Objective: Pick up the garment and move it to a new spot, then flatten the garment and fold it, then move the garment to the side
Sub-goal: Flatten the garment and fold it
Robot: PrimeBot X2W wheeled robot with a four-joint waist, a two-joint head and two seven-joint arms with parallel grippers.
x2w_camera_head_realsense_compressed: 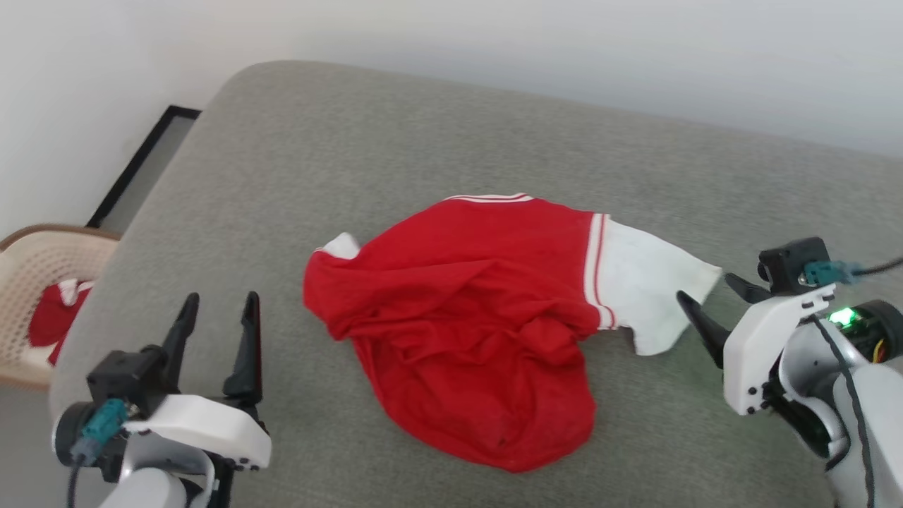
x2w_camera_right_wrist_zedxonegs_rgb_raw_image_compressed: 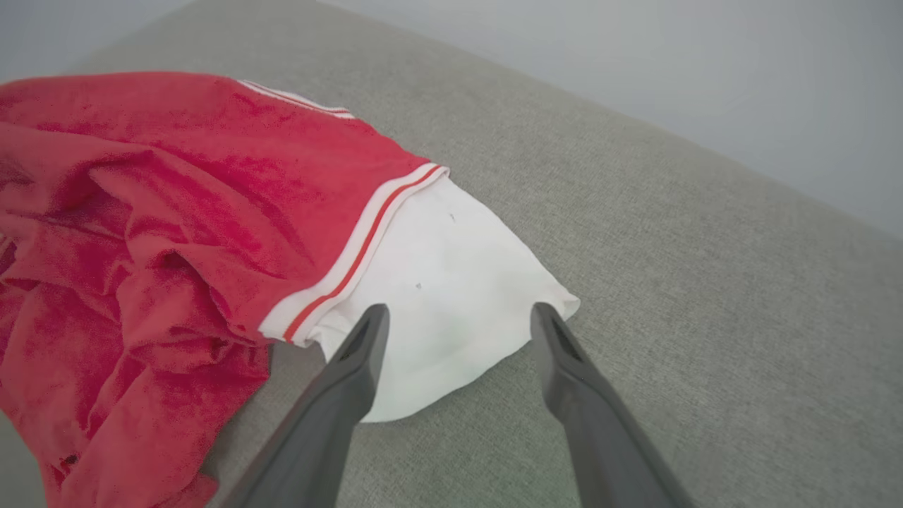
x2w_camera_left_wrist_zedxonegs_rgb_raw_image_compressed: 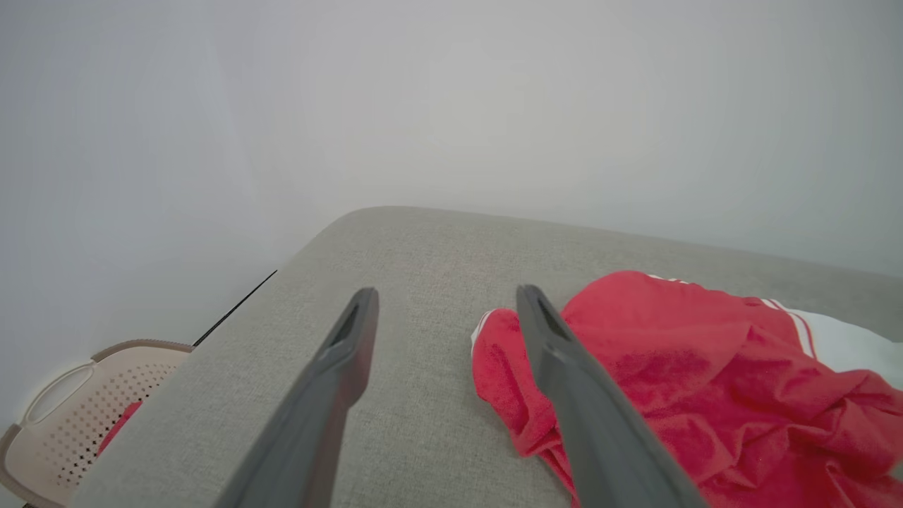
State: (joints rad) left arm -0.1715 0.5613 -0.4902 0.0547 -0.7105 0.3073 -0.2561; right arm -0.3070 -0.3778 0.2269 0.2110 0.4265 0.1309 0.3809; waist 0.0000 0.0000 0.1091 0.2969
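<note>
garment (x2w_camera_head_realsense_compressed: 458, 317) — white sleeve (x2w_camera_head_realsense_compressed: 649, 282) at right gripper (x2w_camera_head_realsense_compressed: 705, 286) fingertips | left gripper (x2w_camera_head_realsense_compressed: 221, 300) apart

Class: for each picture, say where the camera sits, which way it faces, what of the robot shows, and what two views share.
Head view: on the head, looking down at the garment on the grey cushion; left gripper and right gripper show.
Left wrist view: on that wrist, facing the garment's red edge; its fingers show.
Right wrist view: on that wrist, facing the white sleeve; its fingers show.
Shared: head and left wrist views show the basket.
</note>
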